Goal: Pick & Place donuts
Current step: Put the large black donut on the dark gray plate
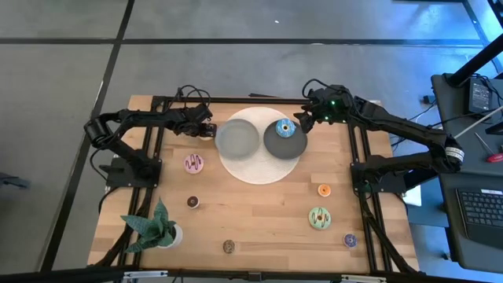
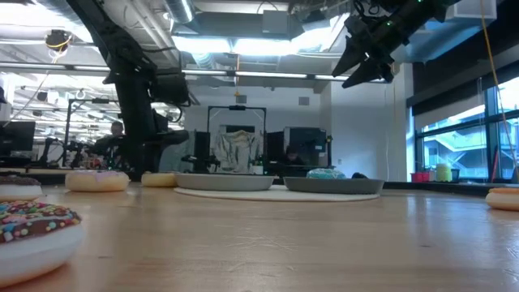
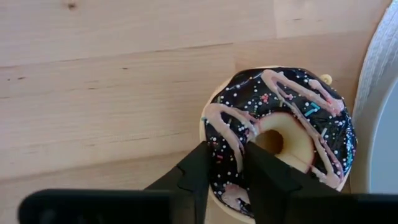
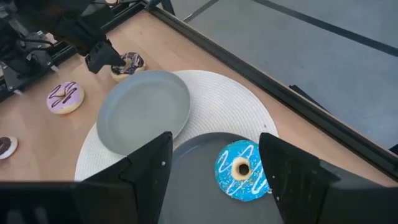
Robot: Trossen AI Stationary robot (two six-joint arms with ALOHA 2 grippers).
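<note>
A dark-iced donut (image 3: pixel 292 124) with pink drizzle and sprinkles lies on the wood just left of the empty grey plate (image 1: pixel 236 138). My left gripper (image 3: pixel 227 155) is shut on it at the table's far left (image 1: pixel 207 128). A blue donut (image 4: pixel 239 169) with white drizzle lies flat in the second grey plate (image 1: pixel 271 143). My right gripper (image 4: pixel 216 137) is open and hangs well above that plate (image 2: pixel 361 69). Both plates rest on a round white mat (image 1: pixel 259 167). My left gripper pinches the dark donut's ring on the side facing the gripper (image 3: pixel 227 171). One finger (image 3: pixel 194 174) is at the outer rim and the other (image 3: pixel 264 168) is at the edge of the hole. The fingers slant down from the table's left. The donut appears to lie flat on the wood.
Loose donuts lie on the wood: pink (image 1: pixel 194 163), small brown (image 1: pixel 192 202), orange (image 1: pixel 324 189), green (image 1: pixel 319 218), purple (image 1: pixel 350 240) and another brown (image 1: pixel 229 247). A potted plant (image 1: pixel 153 228) stands at the near left corner. Bare wood lies in the table's middle.
</note>
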